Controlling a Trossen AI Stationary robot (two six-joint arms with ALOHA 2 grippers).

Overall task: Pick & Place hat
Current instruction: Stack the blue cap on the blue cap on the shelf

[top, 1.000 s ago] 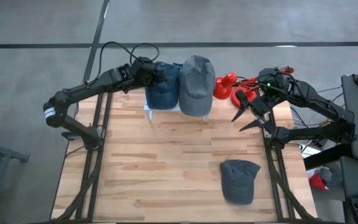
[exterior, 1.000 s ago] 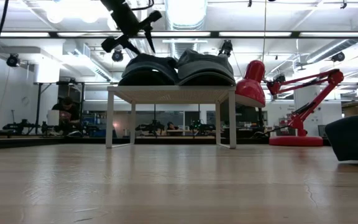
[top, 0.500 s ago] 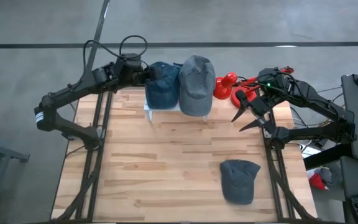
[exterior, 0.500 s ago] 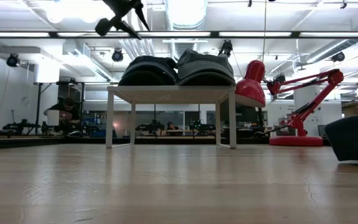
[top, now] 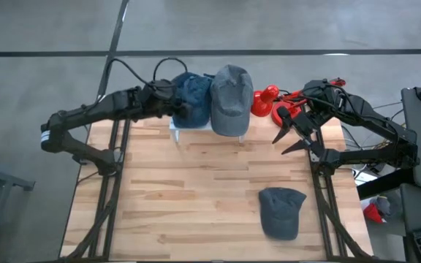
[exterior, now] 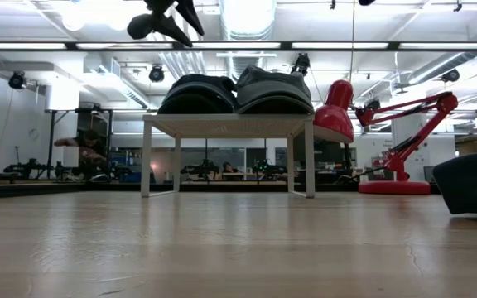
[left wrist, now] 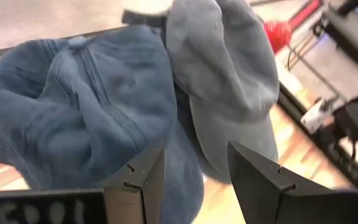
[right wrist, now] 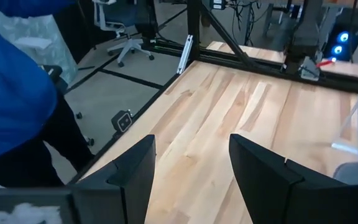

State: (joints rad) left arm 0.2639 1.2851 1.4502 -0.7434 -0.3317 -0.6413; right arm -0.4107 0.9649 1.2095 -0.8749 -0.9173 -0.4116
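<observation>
A blue hat (top: 194, 98) and a grey hat (top: 231, 98) lie side by side on top of a small white stand (exterior: 230, 124) at the table's far edge. A third, dark grey hat (top: 282, 212) lies on the tabletop near the right front. My left gripper (top: 183, 111) hovers open over the blue hat's left side, and the low view shows it clear above the hat (exterior: 197, 91). In the left wrist view its fingers (left wrist: 142, 180) frame the blue hat's brim without touching it. My right gripper (top: 287, 142) waits open in the air at the right edge.
A red desk lamp (top: 269, 102) stands right of the stand at the far edge. Bare wooden tabletop (top: 196, 183) stretches between the stand and the near edge. A person in blue (right wrist: 11, 93) stands beside the table in the right wrist view.
My left gripper has risen off the blue hat's top, drawn back a little toward the left, then swung toward the near edge, and has rolled about its own line. It stays open. Both hats on the stand have kept their place.
</observation>
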